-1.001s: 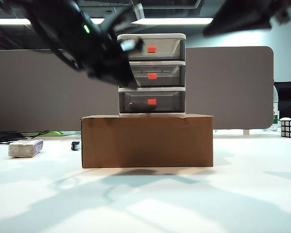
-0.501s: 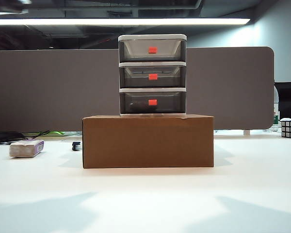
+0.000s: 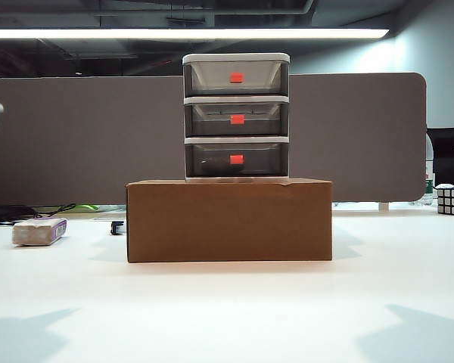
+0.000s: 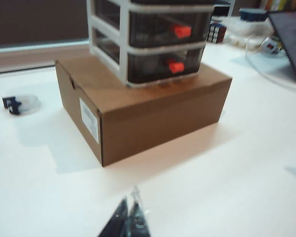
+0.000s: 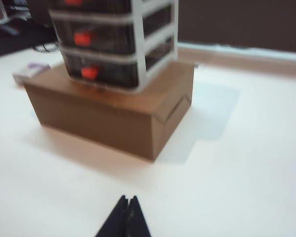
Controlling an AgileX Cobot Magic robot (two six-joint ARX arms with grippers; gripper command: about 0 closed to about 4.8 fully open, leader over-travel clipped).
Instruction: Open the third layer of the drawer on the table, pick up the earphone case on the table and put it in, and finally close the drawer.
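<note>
White table, unreadable box label, left gripper, right gripper both pinched together

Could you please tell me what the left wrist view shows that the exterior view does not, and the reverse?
Only the left wrist view shows the left gripper, shut above the table, and a white label on the cardboard box. Only the exterior view shows the top drawer and a greyish block. Both show the third layer, closed, and a puzzle cube.
</note>
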